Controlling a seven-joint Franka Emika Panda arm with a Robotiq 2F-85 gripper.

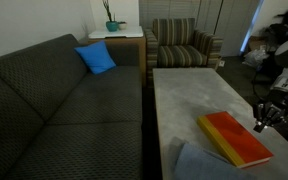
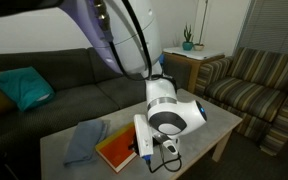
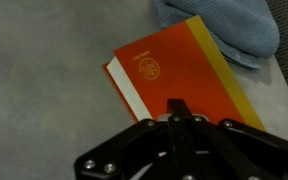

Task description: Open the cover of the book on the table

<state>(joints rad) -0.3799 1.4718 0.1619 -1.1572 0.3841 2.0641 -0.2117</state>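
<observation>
I've got the book (image 3: pixel 174 75) in my wrist view, lying flat on the grey surface (image 3: pixel 44 90). Its orange cover is shut, with a yellow band along one long edge. The cover carries a round yellow emblem with small print that I can't read. A blue-grey cloth (image 3: pixel 219 25) touches the book's far corner. My pincer (image 3: pixel 179 108) hangs over the book's near edge, fingertips pressed together on nothing. In an exterior view the arm (image 2: pixel 114 35) arcs down, wrist low beside the book.
</observation>
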